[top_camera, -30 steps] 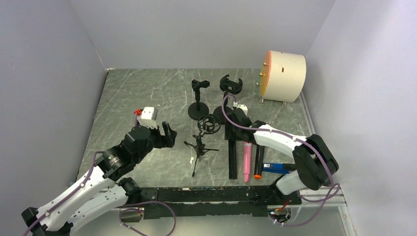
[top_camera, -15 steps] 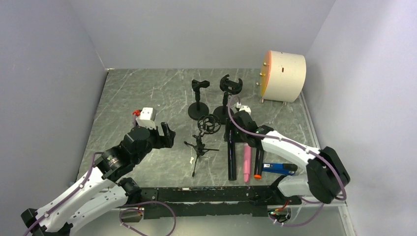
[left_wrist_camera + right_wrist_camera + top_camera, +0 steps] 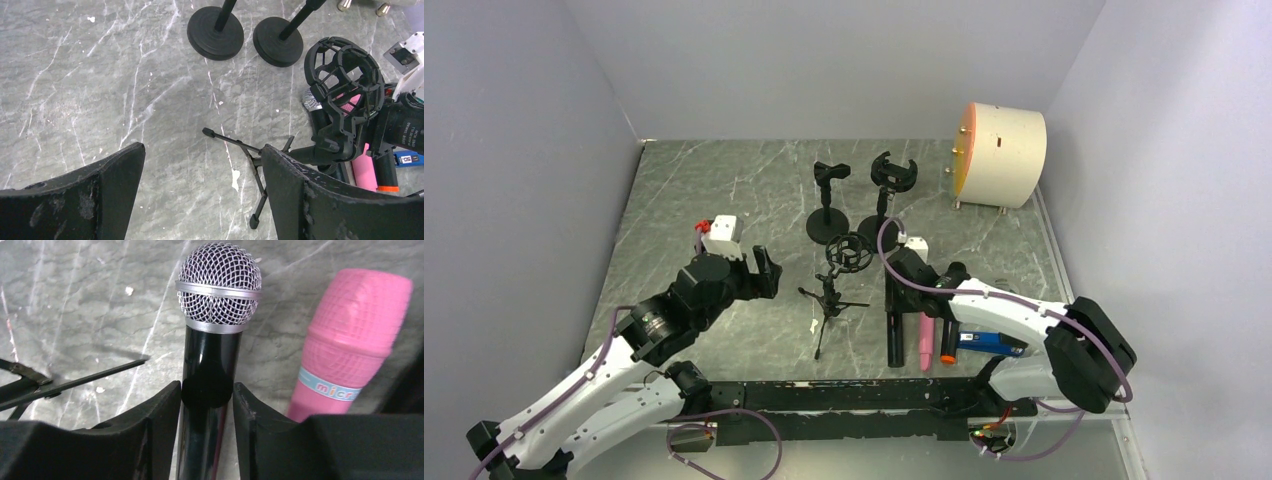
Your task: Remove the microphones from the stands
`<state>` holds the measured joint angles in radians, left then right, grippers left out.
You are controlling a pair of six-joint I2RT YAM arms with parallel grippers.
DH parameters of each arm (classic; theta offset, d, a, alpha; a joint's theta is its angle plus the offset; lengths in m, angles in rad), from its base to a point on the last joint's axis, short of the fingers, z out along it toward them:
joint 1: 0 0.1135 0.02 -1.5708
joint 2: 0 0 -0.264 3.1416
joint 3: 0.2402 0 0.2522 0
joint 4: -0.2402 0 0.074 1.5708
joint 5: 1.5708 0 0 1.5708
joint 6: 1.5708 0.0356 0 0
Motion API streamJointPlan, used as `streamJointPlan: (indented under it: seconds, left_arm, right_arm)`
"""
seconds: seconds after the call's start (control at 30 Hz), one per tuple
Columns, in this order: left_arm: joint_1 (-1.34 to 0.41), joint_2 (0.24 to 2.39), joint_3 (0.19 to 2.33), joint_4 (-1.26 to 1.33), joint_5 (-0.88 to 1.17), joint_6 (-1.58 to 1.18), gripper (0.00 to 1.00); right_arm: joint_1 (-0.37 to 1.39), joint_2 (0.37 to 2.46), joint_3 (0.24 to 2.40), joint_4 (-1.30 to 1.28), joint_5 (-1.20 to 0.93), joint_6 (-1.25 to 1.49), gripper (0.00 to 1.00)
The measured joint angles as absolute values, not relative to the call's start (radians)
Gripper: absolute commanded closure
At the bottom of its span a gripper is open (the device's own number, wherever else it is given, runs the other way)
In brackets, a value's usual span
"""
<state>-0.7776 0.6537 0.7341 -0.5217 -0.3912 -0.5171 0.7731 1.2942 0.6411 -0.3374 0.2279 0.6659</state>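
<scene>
Between the fingers of my right gripper (image 3: pixel 206 395) sits the black microphone (image 3: pixel 219 287), pinched just below its mesh head and lying flat beside the pink microphone (image 3: pixel 352 325), so off the stand (image 3: pixel 345 90) already, I'd judge. Left gripper (image 3: pixel 202 152) hangs wide and empty, facing the stand, likely ready to steady it.

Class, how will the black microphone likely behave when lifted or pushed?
The black microphone has a glossy round body, so it may slip in a grip and probably rolls if pushed. Its mesh head could dent; otherwise it looks stiff.
</scene>
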Motion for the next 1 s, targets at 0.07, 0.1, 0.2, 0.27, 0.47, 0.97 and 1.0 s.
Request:
streamJointPlan:
  seconds: [0.07, 0.1, 0.2, 0.27, 0.47, 0.97, 1.0]
  left_arm:
    - [-0.778, 0.659, 0.738, -0.522, -0.391, -0.517, 0.09]
    - [-0.778, 0.659, 0.739, -0.523, -0.392, -0.517, 0.09]
    - [-0.778, 0.661, 0.739, -0.528, -0.392, -0.517, 0.09]
    - [-0.778, 0.663, 0.739, -0.53, -0.392, -0.517, 0.1]
    - [-0.778, 0.678, 0.741, -0.531, -0.398, -0.517, 0.09]
    - [-0.778, 0.704, 0.741, -0.54, -0.402, -0.518, 0.09]
    - [-0.778, 0.704, 0.741, -0.54, -0.402, -0.518, 0.09]
  right_arm:
    - [0.774, 1.295, 0.641, -0.345, 0.261, 0.676, 0.62]
    - [0.774, 1.295, 0.641, -0.346, 0.271, 0.678, 0.64]
    - [0.774, 1.296, 0.641, -0.346, 0.296, 0.684, 0.66]
    - [0.774, 1.297, 0.641, -0.346, 0.31, 0.688, 0.66]
    - [0.781, 1.263, 0.61, -0.326, 0.329, 0.703, 0.52]
    - [0.781, 1.093, 0.704, -0.364, 0.284, 0.696, 0.4]
    - [0.781, 1.094, 0.722, -0.358, 0.269, 0.692, 0.41]
